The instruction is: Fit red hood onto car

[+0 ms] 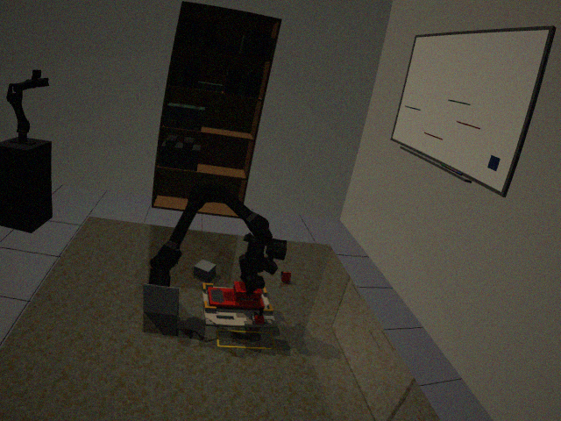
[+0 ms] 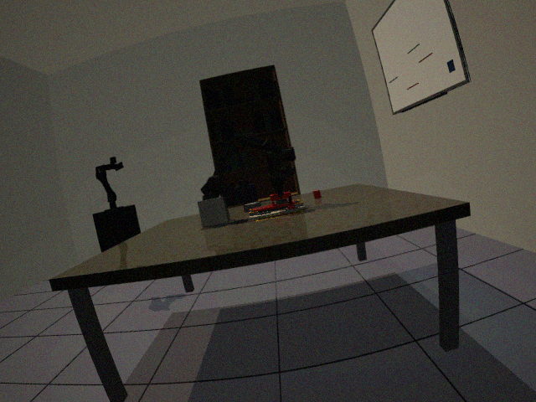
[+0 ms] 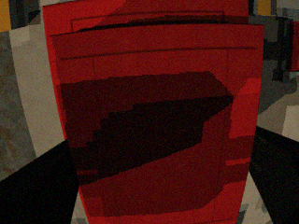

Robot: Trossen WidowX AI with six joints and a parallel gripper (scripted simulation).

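You have the end effector (image 1: 252, 286) (image 2: 280, 190) (image 3: 163, 141) closed on the hood (image 1: 241, 287) (image 2: 278, 197) (image 3: 154, 61), a finger at either flank, about 8 and 4 o'clock in the wrist view. Hood directly below the wrist, roof up, looking near level.

Next outward: the car chassis (image 1: 217, 303) (image 2: 262, 210) (image 3: 89, 15), under the hood and running out past it. Clock laid on the top view, 12 at its upper edge: long axis roughly 9 to 3, hood over the 3 o'clock half, bare red body showing toward 9. From the wrist, that body runs out beyond the hood at 12. Exterior view shows a dark gap between hood and deck, so you look to be above the seat. Pegs, holes and engine block: too hidden to pair up.

Your coming move is probably straight down, and turns on the hood's sides matching that 9-to-3 line. The wrist view hints at a slight lean of the hood toward 3; could be perspective, so check before lowering. A corner could catch on a peg.

Farther out on the worktop (image 1: 136, 375) (image 2: 260, 238): a red cube (image 1: 286, 277) (image 2: 316, 193) near your 2 o'clock, a grey block (image 1: 204, 269) near 10.
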